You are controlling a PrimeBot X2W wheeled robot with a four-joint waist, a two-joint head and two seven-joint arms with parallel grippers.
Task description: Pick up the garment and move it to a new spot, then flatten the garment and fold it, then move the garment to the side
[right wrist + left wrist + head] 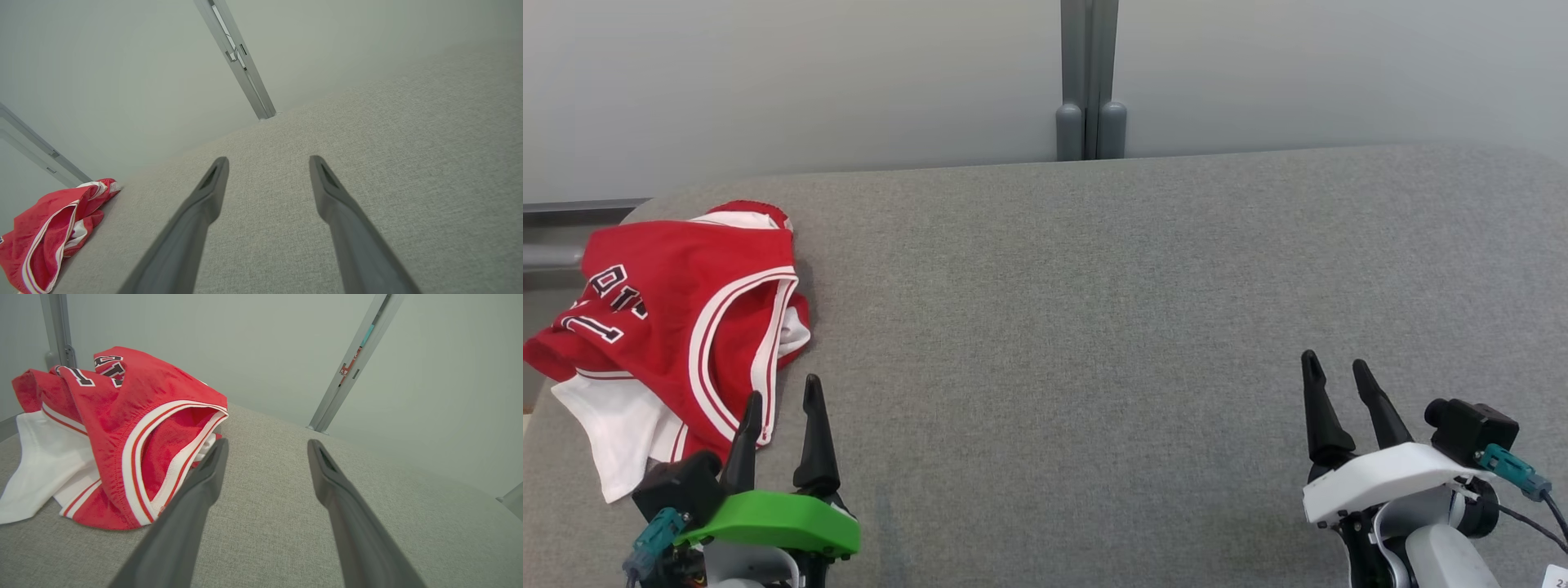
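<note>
1. Crumpled red basketball jersey with white trim and black-and-white lettering (678, 310) sits at the left of the head view, on the far-left corner of the grey fabric-covered table (1094, 286). Its left side looks like it laps over the table edge
2. It's a heap rather than a flat shirt, but the long axis runs roughly top to bottom of the frame, with the bottom end leaning left. The red-and-white end is at the top and a white flap spills out at the lower left
3. The big white-trimmed opening faces right and down the frame, towards the left gripper (783, 390). The lettering is over on the left edge of the heap
4. Left gripper (green mount), lower left of the frame: fingers spread wide, nothing between them. In its wrist view (267, 443) the jersey (135, 416) fills the left half and one fingertip is right up against the trimmed opening. Can't tell if it's actually touching
5. Right gripper (1334, 361) (white mount), lower right: also wide apart and holding nothing, over bare table and well away from the jersey. Its wrist view (268, 159) has the jersey (45, 228) down in the lower-left corner
6. Grey metal post (1090, 82) stands against the pale wall, top centre
</note>
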